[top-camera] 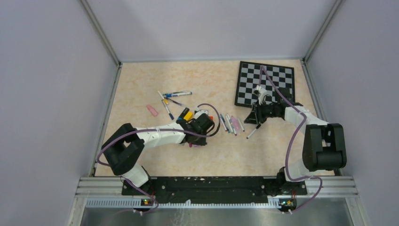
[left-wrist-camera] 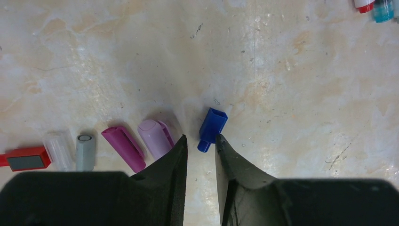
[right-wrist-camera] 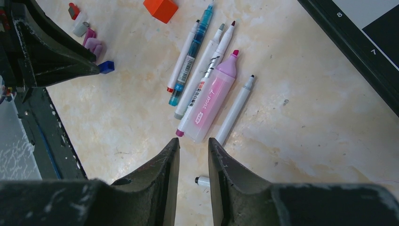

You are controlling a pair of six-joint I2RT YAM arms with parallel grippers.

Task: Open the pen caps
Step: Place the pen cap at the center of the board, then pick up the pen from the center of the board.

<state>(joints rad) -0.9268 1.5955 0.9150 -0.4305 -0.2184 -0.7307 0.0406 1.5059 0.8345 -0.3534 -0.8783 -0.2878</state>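
Note:
My left gripper [left-wrist-camera: 201, 137] hangs open over the table, and a small blue pen cap [left-wrist-camera: 212, 126] lies loose just beyond its fingertips. Left of it a row of caps rests flat: lilac [left-wrist-camera: 155, 137], magenta [left-wrist-camera: 124, 148], grey [left-wrist-camera: 85, 151], clear [left-wrist-camera: 58, 150] and red [left-wrist-camera: 26, 158]. Several pens [right-wrist-camera: 207, 80] lie side by side ahead of my right gripper [right-wrist-camera: 194, 141], among them a pink highlighter [right-wrist-camera: 211, 101]. That gripper's jaws stand narrowly apart with nothing gripped. A white pen [right-wrist-camera: 203, 181] lies on the table beneath them. From above, the left gripper [top-camera: 200, 129] is mid-table and the right gripper [top-camera: 256, 117] is further right.
A chessboard [top-camera: 266, 84] lies at the back right, close behind the right arm. More pens [top-camera: 174, 96] and a pink piece [top-camera: 151, 110] lie at the back left. A red cube [right-wrist-camera: 161, 8] sits near the pen row. Walls enclose the table on three sides.

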